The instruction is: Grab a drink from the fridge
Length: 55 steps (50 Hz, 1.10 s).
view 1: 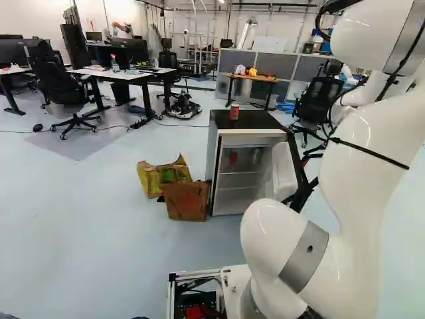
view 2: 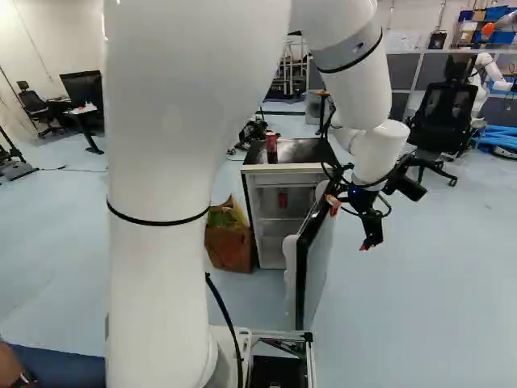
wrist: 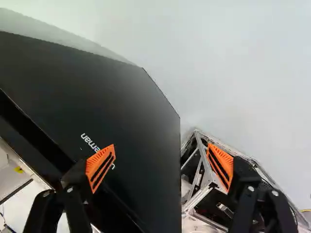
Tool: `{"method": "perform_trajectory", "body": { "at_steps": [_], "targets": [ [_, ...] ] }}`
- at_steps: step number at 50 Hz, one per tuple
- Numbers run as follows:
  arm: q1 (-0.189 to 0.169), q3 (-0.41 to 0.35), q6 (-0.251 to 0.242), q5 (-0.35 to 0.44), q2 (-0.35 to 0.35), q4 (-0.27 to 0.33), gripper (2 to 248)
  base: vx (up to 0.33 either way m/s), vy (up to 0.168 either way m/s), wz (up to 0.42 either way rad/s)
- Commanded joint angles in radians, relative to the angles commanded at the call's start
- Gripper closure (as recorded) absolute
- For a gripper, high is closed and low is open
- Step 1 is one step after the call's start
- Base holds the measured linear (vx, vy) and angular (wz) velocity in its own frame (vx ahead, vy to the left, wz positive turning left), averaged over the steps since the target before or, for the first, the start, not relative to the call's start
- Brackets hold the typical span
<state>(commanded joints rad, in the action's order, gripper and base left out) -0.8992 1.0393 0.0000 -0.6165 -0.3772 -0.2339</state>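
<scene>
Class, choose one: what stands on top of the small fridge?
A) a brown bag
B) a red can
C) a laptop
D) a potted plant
B: a red can stands upright on the fridge, while the brown bag is on the floor.

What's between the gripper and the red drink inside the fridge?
The fridge's open door stands between the gripper and the red drink on the inside; the right base view shows this.
</scene>
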Motion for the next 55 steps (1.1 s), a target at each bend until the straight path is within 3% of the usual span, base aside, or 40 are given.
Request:
{"method": "perform_trajectory", "body": {
  "at_steps": [32,55],
  "targets": [
    [0.062,-0.109,0.0,0.0,0.079,0.037,3,0.0,0.0,0.0],
    [0.126,-0.178,0.0,0.0,0.131,0.064,3,0.0,0.0,0.0]
  ]
}}
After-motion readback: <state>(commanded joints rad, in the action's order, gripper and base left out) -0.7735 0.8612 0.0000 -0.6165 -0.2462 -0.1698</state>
